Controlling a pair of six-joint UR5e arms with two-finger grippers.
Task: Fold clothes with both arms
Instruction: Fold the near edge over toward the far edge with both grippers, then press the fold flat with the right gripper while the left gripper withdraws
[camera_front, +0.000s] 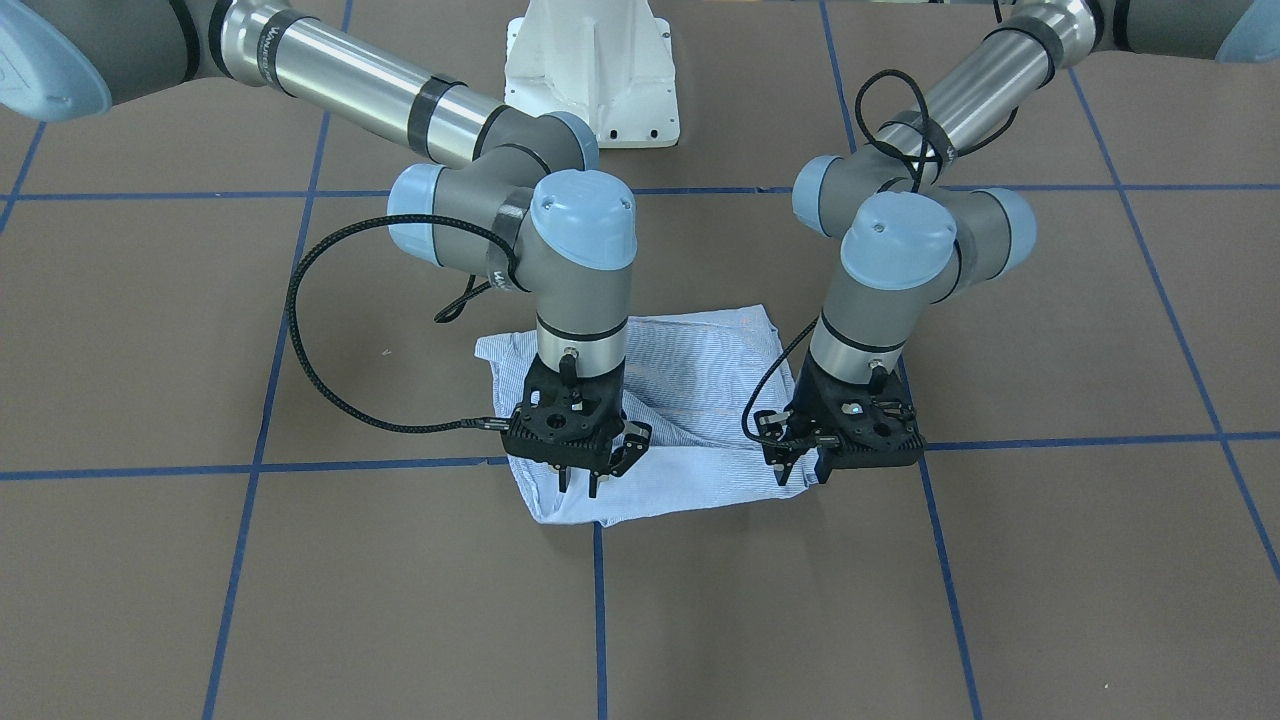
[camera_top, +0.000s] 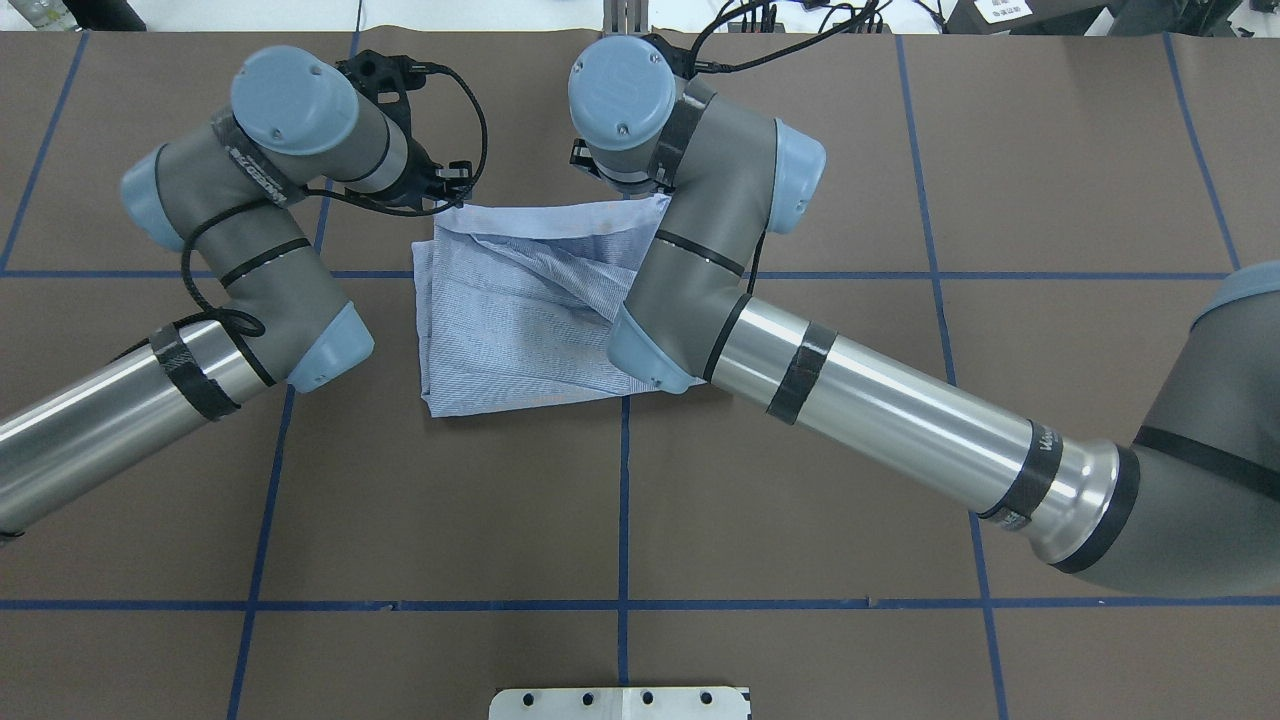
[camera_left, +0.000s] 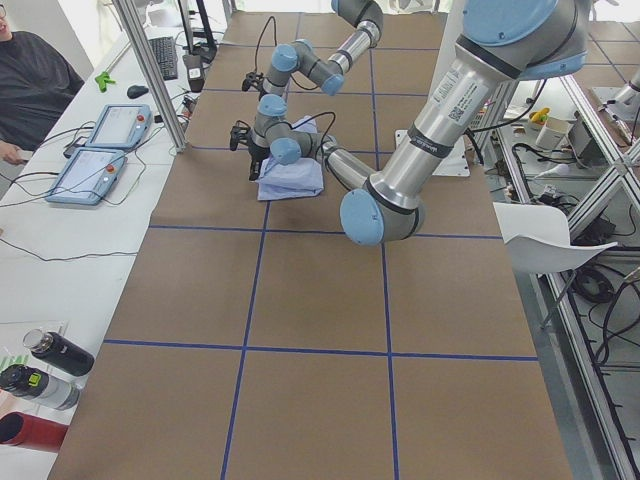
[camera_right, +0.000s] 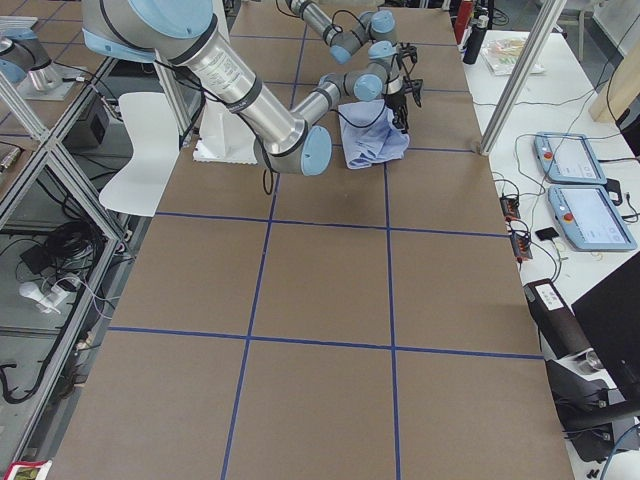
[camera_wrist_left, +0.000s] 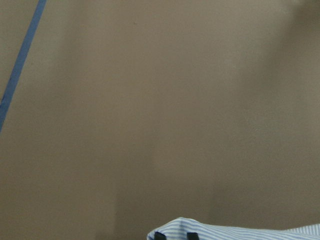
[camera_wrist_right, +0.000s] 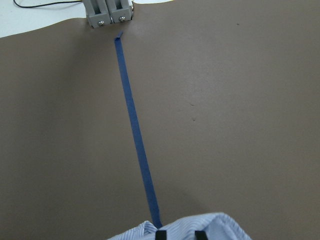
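Blue-and-white shirt (camera_front: 700, 380): left gripper (camera_front: 805, 472) and right gripper (camera_front: 580, 485) each opening above its edge; cloth folded on the table.

shirt (camera_top: 520, 320) corner hidden under right arm (camera_top: 700, 300), left claw (camera_wrist_left: 175, 236) tips cropped

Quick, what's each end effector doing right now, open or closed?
Left end effector: partly open above the striped shirt.
Right end effector: partly open above the same shirt.

- Brown table (camera_left: 320, 300) crossed by blue tape lines (camera_left: 320, 353).
- White bench (camera_left: 60, 250) along the left frame edge, bearing two tablets (camera_left: 100, 150).
- White chair (camera_left: 545, 240) at right edge.
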